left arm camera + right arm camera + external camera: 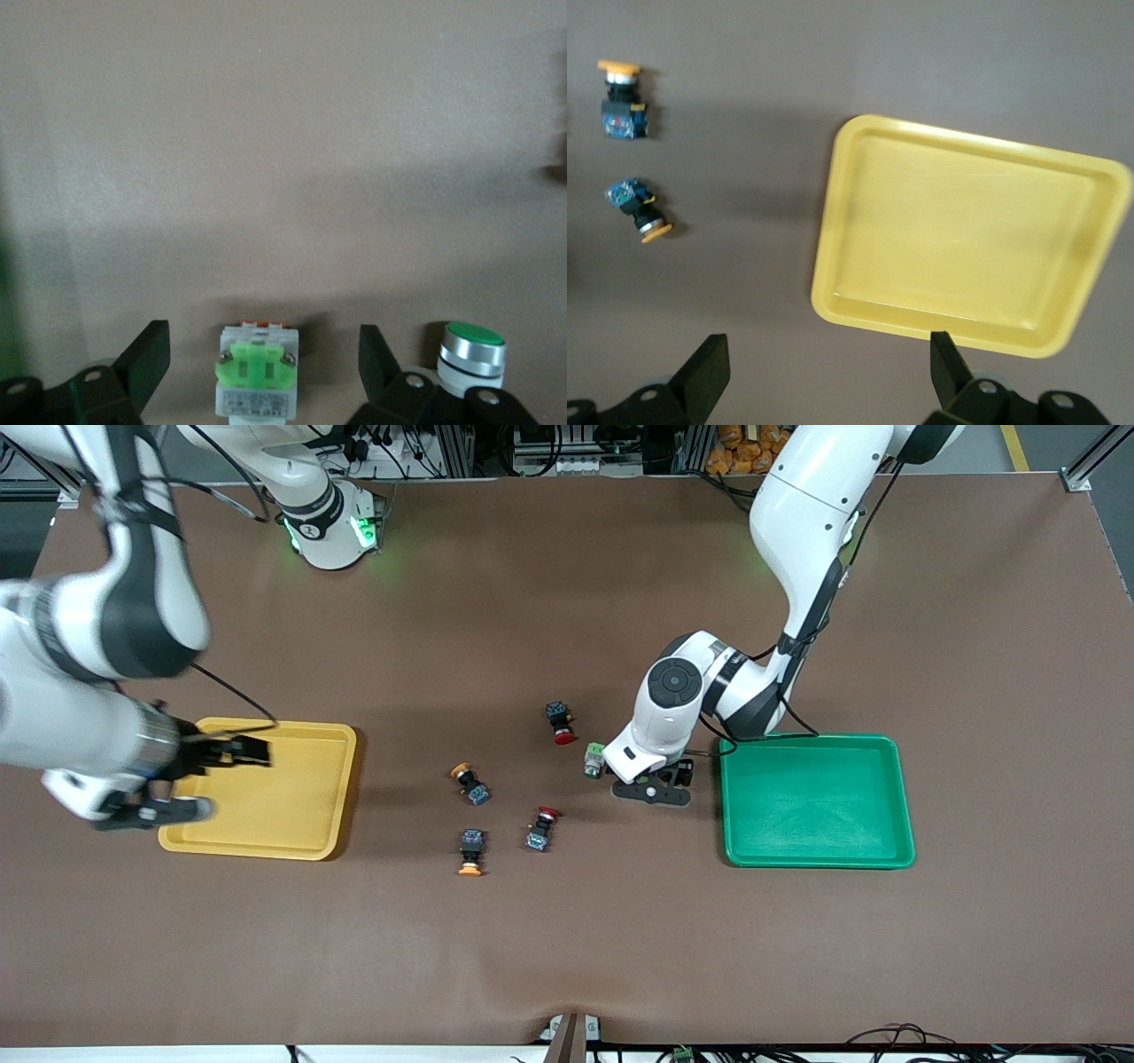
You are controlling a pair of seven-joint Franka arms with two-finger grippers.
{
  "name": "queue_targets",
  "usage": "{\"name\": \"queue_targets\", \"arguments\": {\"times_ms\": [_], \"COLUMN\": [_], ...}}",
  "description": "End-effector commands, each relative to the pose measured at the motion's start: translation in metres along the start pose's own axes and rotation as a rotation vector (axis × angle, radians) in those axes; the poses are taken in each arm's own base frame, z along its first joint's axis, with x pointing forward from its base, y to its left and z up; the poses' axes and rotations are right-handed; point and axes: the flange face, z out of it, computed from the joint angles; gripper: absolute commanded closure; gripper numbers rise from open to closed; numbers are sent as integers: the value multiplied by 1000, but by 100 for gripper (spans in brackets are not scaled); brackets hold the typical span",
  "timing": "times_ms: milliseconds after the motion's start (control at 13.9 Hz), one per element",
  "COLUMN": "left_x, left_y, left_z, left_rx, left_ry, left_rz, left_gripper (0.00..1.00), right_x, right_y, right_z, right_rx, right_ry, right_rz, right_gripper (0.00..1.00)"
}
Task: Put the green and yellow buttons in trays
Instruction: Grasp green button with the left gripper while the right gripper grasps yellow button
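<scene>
Left wrist view: green button between wide fingers.
Left gripper straddles it for pickup; right gripper, spread, moves over yellow tray.

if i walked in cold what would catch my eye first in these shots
Two bright trays stand out on the brown table: a yellow tray at the right arm's end and a green tray at the left arm's end, both empty. Next, the left gripper, open, is down at the table straddling a green button, with a second green button beside it. The right gripper hangs open above the yellow tray's edge.
</scene>
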Motion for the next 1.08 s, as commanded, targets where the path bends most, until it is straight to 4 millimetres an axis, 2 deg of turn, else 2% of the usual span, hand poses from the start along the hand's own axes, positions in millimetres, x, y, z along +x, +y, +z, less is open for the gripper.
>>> {"name": "queue_targets", "arguments": {"times_ms": [0, 72, 143, 215, 287, 359, 430, 502, 574, 717, 861, 1004], "left_x": [-12, -14, -16, -15, -14, -13, -11, -7, -4, 9, 17, 36], "left_y": [-6, -6, -8, -8, -9, -8, -9, -13, -16, -35, -44, -90], "left_z": [-2, 0, 2, 2, 1, -1, -4, -10, -20, -41, -57, -65], "left_rx": [13, 14, 13, 12, 10, 8, 7, 3, 2, 24, 42, 52], "left_ry": [-3, -6, -7, -6, -2, 3, 5, 13, 20, 5, -12, -6], "left_rz": [25, 27, 26, 25, 25, 26, 18, 7, 1, -31, -54, -122], "left_gripper": [13, 16, 25, 37, 59, 84, 100, 100, 100, 100, 100, 100], "right_x": [23, 33, 40, 48, 54, 59, 67, 77, 85, 94, 102, 98], "right_y": [-38, -55, -66, -74, -78, -99, -113, -123, -123, -137, -159, -187], "right_z": [50, 64, 67, 81, 102, 127, 132, 126, 132, 169, 179, 190], "right_rx": [-7, -16, -19, -23, -26, -29, -35, -31, -23, 35, 123, 128], "right_ry": [-56, -27, 18, 32, 17, -1, 50, 150, 206, 197, 243, 232], "right_rz": [-53, -77, -92, -103, -108, -142, -156, -163, -157, -43, 149, 185], "right_gripper": [0, 0, 0, 0, 0, 0, 0, 0, 0, 0, 0, 0]}}
